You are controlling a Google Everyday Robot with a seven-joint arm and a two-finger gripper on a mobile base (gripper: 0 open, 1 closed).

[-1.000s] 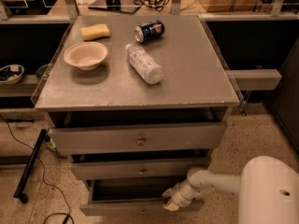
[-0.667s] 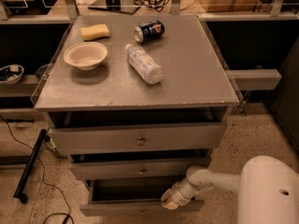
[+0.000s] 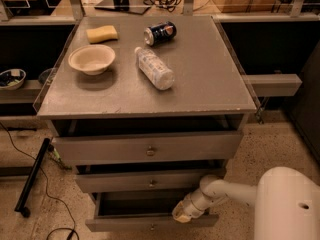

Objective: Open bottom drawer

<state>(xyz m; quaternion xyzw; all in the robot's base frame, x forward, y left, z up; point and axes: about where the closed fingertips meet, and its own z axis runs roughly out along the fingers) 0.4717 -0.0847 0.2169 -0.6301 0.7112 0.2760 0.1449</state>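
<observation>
Little has moved since the earlier frames: the pincer (image 3: 182, 215) has only crept a shade leftward along the top edge of the bottom drawer (image 3: 125, 224), and that drawer's front sits about where it did. Largest in view is the grey cabinet, whose worktop (image 3: 215, 84) carries a few loose things. Under it come the top drawer (image 3: 100, 149), then the middle drawer (image 3: 115, 182), and lowest, just above the floor, the bottom drawer, already standing well out of the carcass with a dark gap showing behind its front. A white arm (image 3: 225, 190) reaches in from the lower right and ends with the pincer at that front's upper edge, right of centre; whether it is wide, narrow or closed on the edge I cannot tell. On the worktop, all apart from one another, are a water bottle (image 3: 155, 68) lying on its side, a bowl (image 3: 92, 59), a soda can (image 3: 160, 33) also on its side, and a yellow sponge (image 3: 102, 34). By my judgement the drawer is a stiff box that will slide rather than flex, fairly weighty, and liable to bind if drawn from one side. Its flat front offers little purchase, so the top lip or the small round knob (image 3: 152, 227) at its centre are the places to take hold, pulling straight and level
</observation>
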